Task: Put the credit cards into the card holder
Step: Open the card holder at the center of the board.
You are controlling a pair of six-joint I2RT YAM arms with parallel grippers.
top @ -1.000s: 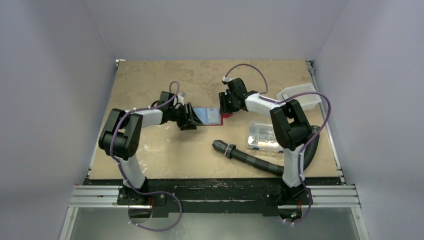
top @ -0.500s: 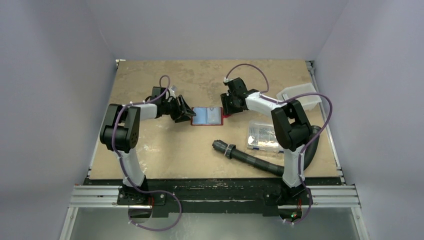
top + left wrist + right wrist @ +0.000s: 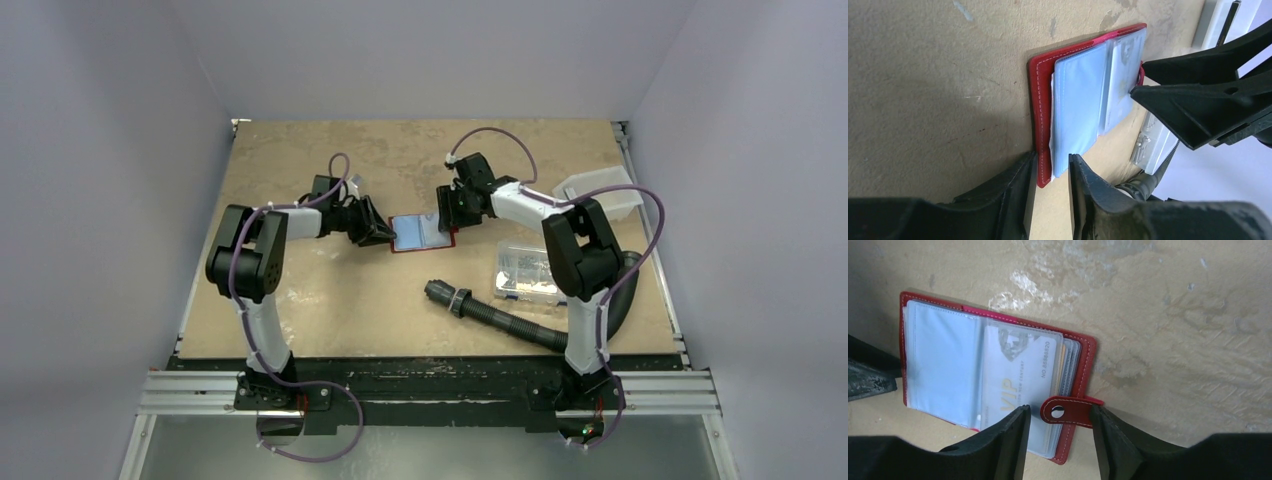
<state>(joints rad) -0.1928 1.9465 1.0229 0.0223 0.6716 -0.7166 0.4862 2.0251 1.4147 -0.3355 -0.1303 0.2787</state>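
Observation:
The red card holder (image 3: 449, 236) lies open on the table between my grippers. A blue card (image 3: 940, 365) fills its left page, and a pale grey VIP card (image 3: 1018, 375) sits in a clear sleeve on the right page. My left gripper (image 3: 380, 236) is open at the holder's left edge, and in the left wrist view (image 3: 1050, 172) the red cover's corner (image 3: 1040, 125) lies between the fingers. My right gripper (image 3: 447, 216) is open and straddles the small red closing tab (image 3: 1068, 410). It also shows in the left wrist view (image 3: 1138, 79).
A clear compartment box (image 3: 527, 272) with small parts lies right of the holder. A white plastic tray (image 3: 598, 192) stands at the far right. A black corrugated hose (image 3: 500, 318) runs across the front right.
My left gripper drew back to the left, then came in again to the holder's left edge. The holder shifted slightly right and tilted. My right gripper barely moved.

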